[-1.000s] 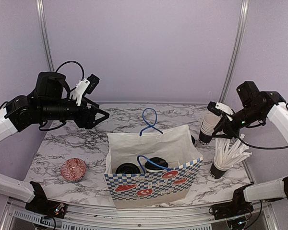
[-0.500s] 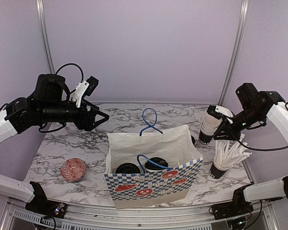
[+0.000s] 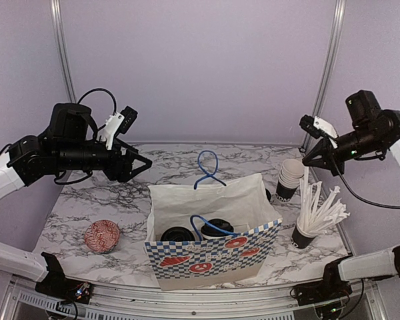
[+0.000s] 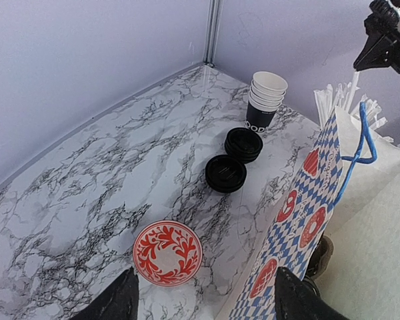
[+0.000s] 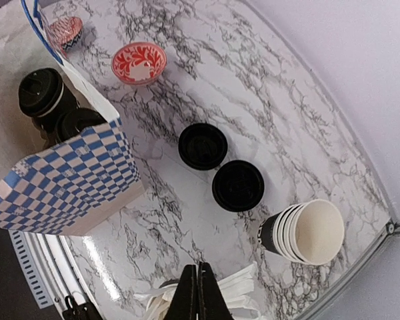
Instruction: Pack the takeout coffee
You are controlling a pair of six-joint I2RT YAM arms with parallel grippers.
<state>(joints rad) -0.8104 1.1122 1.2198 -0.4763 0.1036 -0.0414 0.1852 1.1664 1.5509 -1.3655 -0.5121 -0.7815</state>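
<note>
Right hand (image 3: 307, 161) has lifted off the empty cup stack (image 3: 290, 177) to upper right of frame, fingers now pressed together, holding a white straw. Left hand (image 3: 141, 168) unchanged at left, fingers apart, empty. Two lidded coffee cups (image 3: 217, 228) sit inside the checkered paper bag (image 3: 213, 257), lower centre.
</note>
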